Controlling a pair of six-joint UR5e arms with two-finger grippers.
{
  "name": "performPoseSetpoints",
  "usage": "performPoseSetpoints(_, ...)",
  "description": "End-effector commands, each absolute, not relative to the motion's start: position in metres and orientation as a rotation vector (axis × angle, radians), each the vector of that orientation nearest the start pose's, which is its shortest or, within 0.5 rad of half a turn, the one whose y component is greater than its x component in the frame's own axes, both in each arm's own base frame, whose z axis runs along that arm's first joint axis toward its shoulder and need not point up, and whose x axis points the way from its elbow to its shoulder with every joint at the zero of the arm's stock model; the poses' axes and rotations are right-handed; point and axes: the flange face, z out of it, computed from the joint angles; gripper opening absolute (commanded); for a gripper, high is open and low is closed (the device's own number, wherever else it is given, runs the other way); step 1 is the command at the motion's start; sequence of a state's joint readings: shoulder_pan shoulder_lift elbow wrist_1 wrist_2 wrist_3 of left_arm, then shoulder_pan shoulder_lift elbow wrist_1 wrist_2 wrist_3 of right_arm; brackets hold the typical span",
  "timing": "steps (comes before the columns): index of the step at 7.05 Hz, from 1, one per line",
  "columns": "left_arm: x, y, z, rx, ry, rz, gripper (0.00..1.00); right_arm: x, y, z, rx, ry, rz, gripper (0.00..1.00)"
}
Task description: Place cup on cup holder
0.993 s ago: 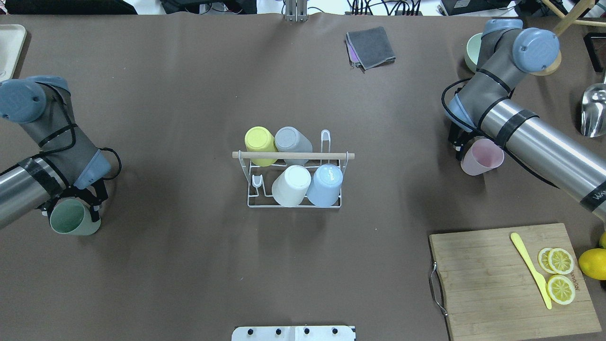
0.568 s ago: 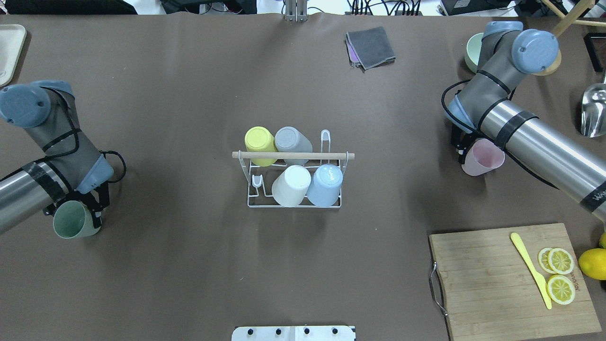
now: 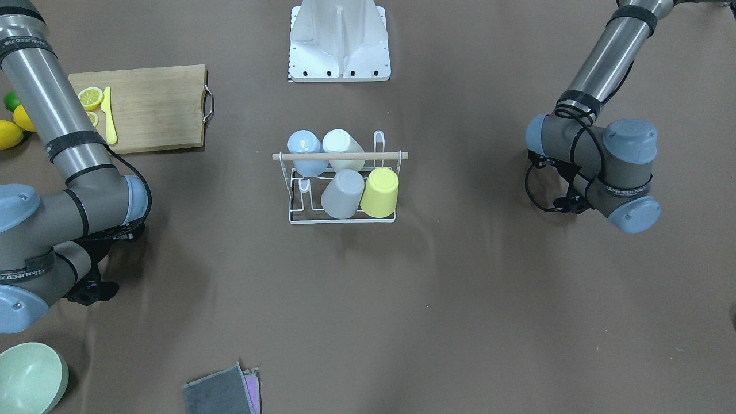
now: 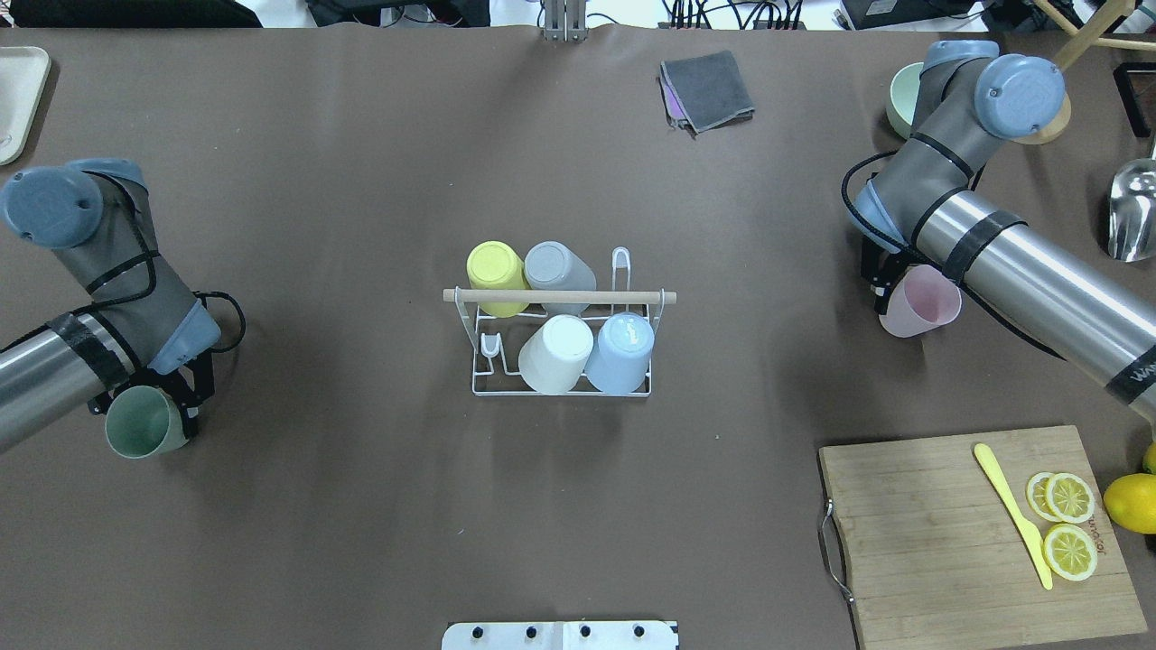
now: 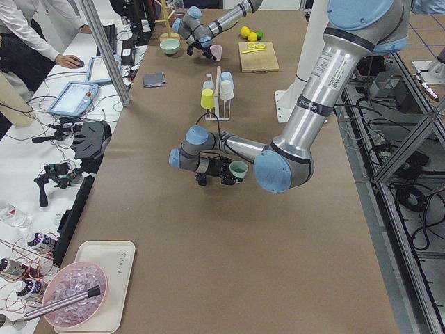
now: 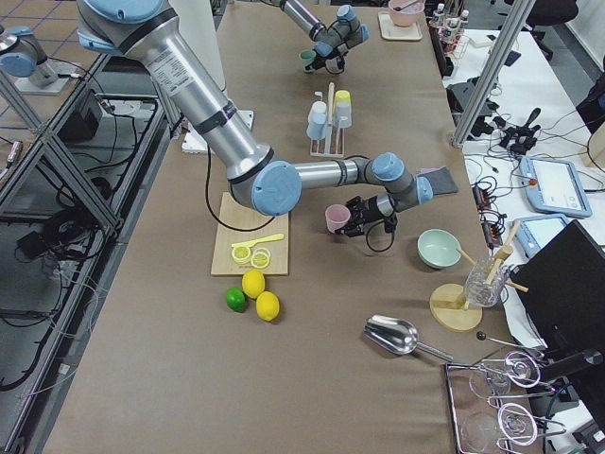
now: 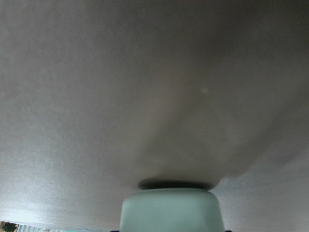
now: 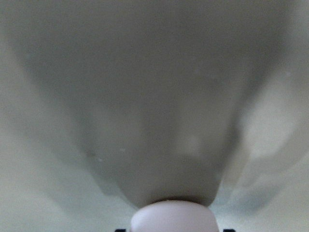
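Observation:
The white wire cup holder (image 4: 560,296) with its wooden dowel stands at the table's middle and also shows in the front-facing view (image 3: 339,156). It holds a yellow, a grey, a white and a light blue cup upside down. Its back-right prong (image 4: 620,266) and front-left prong (image 4: 490,348) are bare. My left gripper (image 4: 172,408) is shut on a green cup (image 4: 143,424), held on its side far left of the holder. My right gripper (image 4: 890,291) is shut on a pink cup (image 4: 921,304), far right of the holder. Each wrist view shows its cup's base, the green cup (image 7: 171,210) and the pink cup (image 8: 174,216).
A wooden cutting board (image 4: 930,533) with lemon slices and a yellow knife lies at the front right, with a lemon (image 4: 1131,502) beside it. A grey cloth (image 4: 709,88), a green bowl (image 4: 901,95) and a metal scoop (image 4: 1133,212) lie at the back and right.
My left arm has shifted a little toward the front and right with the green cup, which has turned slightly. The right arm and pink cup have barely moved.

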State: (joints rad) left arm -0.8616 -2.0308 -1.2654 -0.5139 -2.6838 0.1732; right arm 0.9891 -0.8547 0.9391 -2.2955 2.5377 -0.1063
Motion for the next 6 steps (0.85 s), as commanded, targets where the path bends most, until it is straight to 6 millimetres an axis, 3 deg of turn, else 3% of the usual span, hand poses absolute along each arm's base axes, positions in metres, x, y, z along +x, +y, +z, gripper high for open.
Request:
performPoseSetpoints(1, 0.343, -0.504, 0.582, -1.011, 0.847, 0.201, 0.0, -0.335, -0.639, 0.533, -0.726, -0.814, -0.333, 0.46)
performPoseSetpoints(2, 0.303, -0.529, 0.577, -0.965, 0.898, 0.143, 0.0, -0.324, -0.647, 0.511, -0.659, -0.848, -0.369, 0.46)
performPoseSetpoints(4, 0.267, -0.552, 0.581, -0.873, 0.977, 0.113, 0.0, -0.316, -0.657, 0.474, -0.513, -0.909, -0.473, 0.46)
performPoseSetpoints(5, 0.234, -0.575, 0.568, -0.803, 1.083, 0.044, 0.0, -0.307, -0.671, 0.462, -0.408, -0.94, -0.51, 0.46)
performPoseSetpoints(6, 0.216, -0.588, 0.55, -0.747, 1.152, 0.018, 0.0, -0.301, -0.681, 0.455, -0.326, -1.004, -0.529, 0.46)
